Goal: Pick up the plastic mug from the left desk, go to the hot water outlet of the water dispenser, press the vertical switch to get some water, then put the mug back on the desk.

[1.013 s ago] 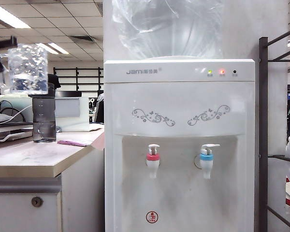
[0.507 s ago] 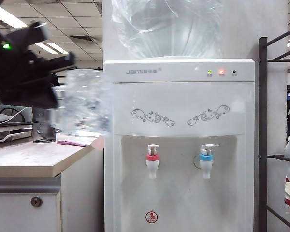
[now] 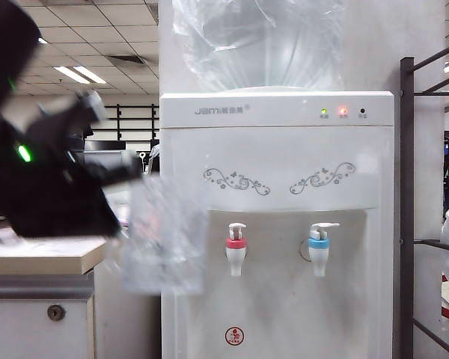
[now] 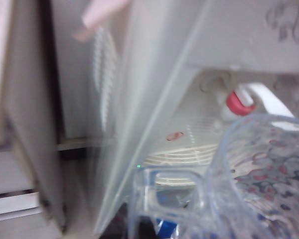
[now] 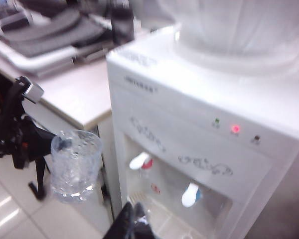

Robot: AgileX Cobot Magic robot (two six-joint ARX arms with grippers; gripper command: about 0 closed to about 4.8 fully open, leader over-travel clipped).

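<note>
One plastic mug (image 3: 165, 235), clear with dimpled walls, carried in the air by the left gripper (image 5: 54, 144). In the exterior view it shows as a blurred clear shape at the tip of the dark left arm (image 3: 45, 179), just off the corner of the left desk (image 3: 45, 258) and overlapping the left edge of the water dispenser (image 3: 277, 224). It stands apart from the hot water outlet (image 3: 236, 248), which lies to its right at roughly the same height.

Orientation: upright, long axis vertical, open mouth up, as the right wrist view shows; its base hangs clear above the tiled floor (image 5: 20, 204). The loop handle (image 4: 164, 191) faces back toward the left gripper, the body forward toward the red-collared tap.

Left gripper: jaws drawn together, clamped on the mug by its handle; fingertips themselves mostly hidden.

Right gripper (image 5: 132, 221): fingers pressed together, holding nothing, hovering high in front of the dispenser, looking down on its front; touches no object.

Vertical switch (image 3: 237, 229): white lever above the red collar, untouched.
</note>
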